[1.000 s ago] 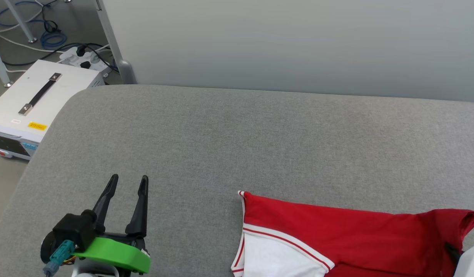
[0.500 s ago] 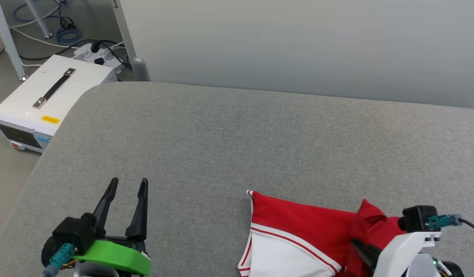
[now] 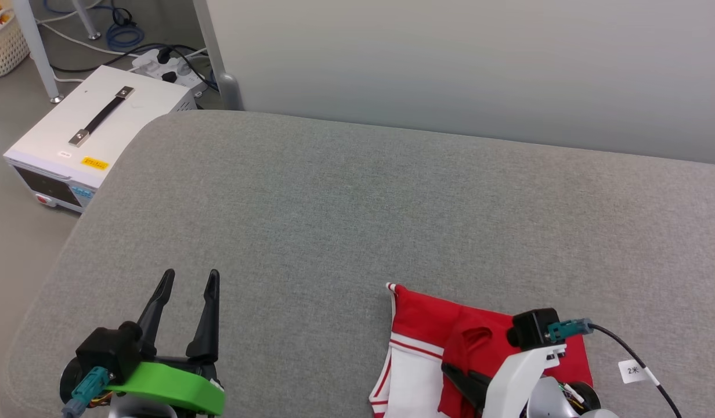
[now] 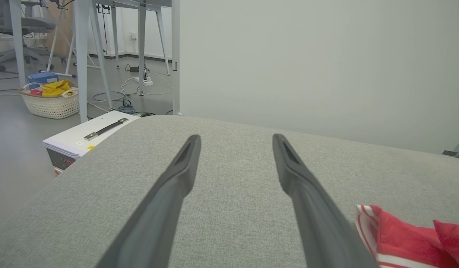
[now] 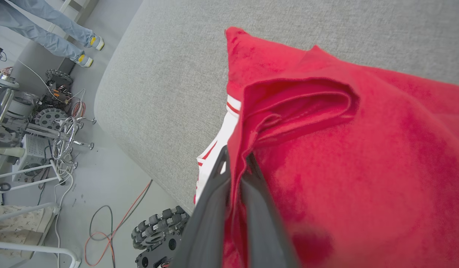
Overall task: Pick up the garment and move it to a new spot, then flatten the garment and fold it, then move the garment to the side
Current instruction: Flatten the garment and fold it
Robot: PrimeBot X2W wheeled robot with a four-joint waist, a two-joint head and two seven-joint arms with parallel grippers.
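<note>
Your right gripper [image 5: 236, 158] is clamped on a fold of the garment [image 3: 427, 318]; your left gripper [image 3: 192, 274] stands parted, empty.

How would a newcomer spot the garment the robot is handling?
Find the wide grey cushioned surface and follow its near edge toward the robot's right. The garment lies there, partly folded, a fold pinched in the right gripper. Bright red cloth, a white panel and striped trim set it apart from the plain grey.
</note>
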